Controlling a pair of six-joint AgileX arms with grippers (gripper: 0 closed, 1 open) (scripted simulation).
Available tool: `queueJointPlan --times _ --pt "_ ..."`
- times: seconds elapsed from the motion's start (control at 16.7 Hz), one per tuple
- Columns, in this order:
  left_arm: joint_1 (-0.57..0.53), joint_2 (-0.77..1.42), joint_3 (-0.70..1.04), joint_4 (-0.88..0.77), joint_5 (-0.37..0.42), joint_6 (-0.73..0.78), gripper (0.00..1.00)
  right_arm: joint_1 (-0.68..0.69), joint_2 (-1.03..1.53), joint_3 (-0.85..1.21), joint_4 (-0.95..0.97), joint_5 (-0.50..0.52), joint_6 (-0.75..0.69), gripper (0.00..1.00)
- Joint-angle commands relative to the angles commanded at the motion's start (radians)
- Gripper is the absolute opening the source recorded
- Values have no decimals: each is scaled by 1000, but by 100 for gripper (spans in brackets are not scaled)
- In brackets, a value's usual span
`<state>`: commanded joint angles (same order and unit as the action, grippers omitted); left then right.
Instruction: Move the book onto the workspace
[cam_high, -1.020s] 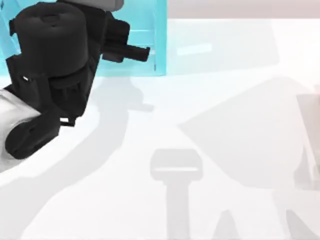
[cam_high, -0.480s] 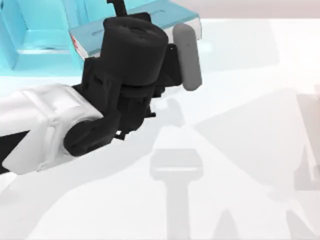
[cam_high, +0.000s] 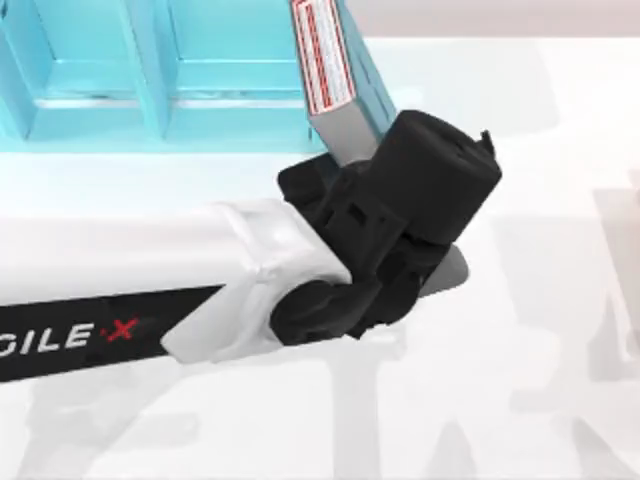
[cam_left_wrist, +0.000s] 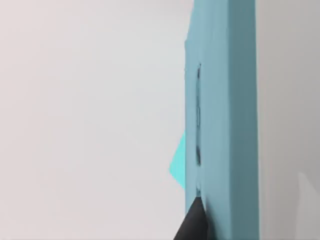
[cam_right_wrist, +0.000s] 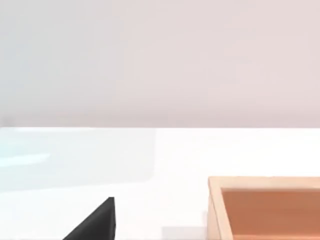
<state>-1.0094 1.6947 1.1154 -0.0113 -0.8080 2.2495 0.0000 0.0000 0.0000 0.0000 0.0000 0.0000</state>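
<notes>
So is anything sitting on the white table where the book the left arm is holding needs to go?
Nothing visible: the table beside the book and left gripper looks bare.

The left hand (cam_high: 385, 165) sits near the middle of the bench (cam_high: 540, 150), with the book (cam_high: 335, 75) standing tilted just behind it and reaching away toward the bench's far edge. To the hand's left and behind it sits the shelf (cam_high: 130, 90), along that far edge. In the right wrist view, a box (cam_right_wrist: 265, 207) rests on the bench.
</notes>
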Motion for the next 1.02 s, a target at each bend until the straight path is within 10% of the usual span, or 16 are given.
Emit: queueJointPlan --times 0.54,1.02 --pt "-136 202 102 -54 -179 974 0 0 0 0 0 0 0 100" --pt "-192 336 143 -19 -326 1516 0 0 0 0 0 0 0 100"
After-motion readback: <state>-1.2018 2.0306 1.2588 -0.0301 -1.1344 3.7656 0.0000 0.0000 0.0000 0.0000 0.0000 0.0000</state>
